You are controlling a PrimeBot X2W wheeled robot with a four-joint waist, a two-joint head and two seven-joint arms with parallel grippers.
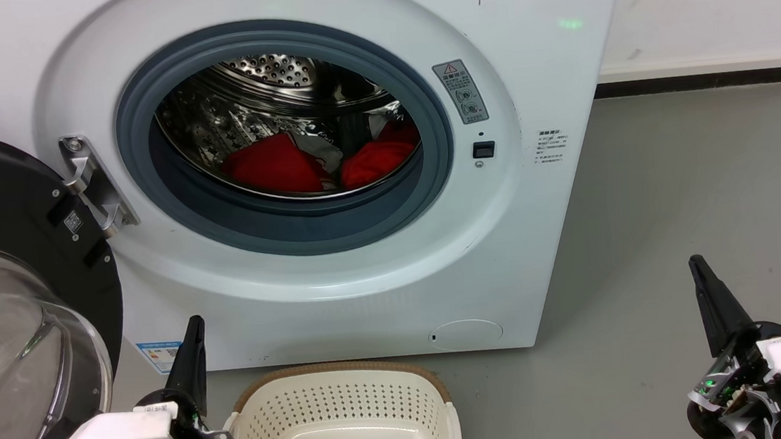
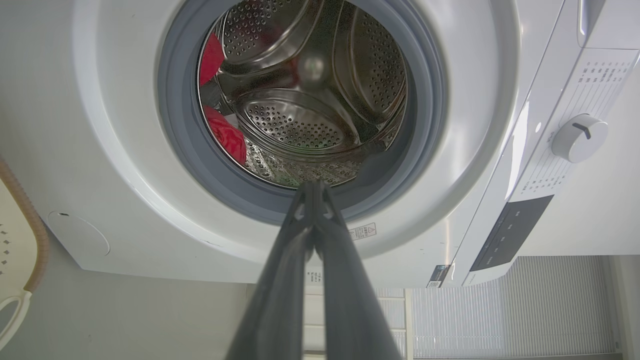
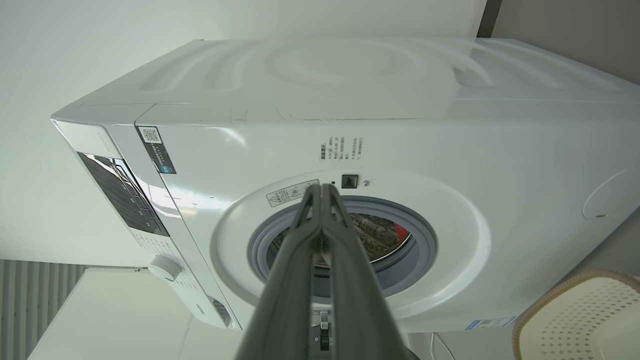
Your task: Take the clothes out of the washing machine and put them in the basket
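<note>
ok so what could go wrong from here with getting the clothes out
1. The red clothes lie low in the drum behind the grey rubber door ring; pulled out, they may snag on it or drop short of the basket.
2. The open glass door stands close beside the left gripper, so a reach could bump it.

warning sticker [image 1: 460,91]: red triangle sign, on the washing machine [image 1: 560,56] front; small print unreadable
side note [image 1: 552,147]: Chinese print, too small to read
QR code [image 1: 72,221]: on the black door frame [image 1: 7,196]
</note>
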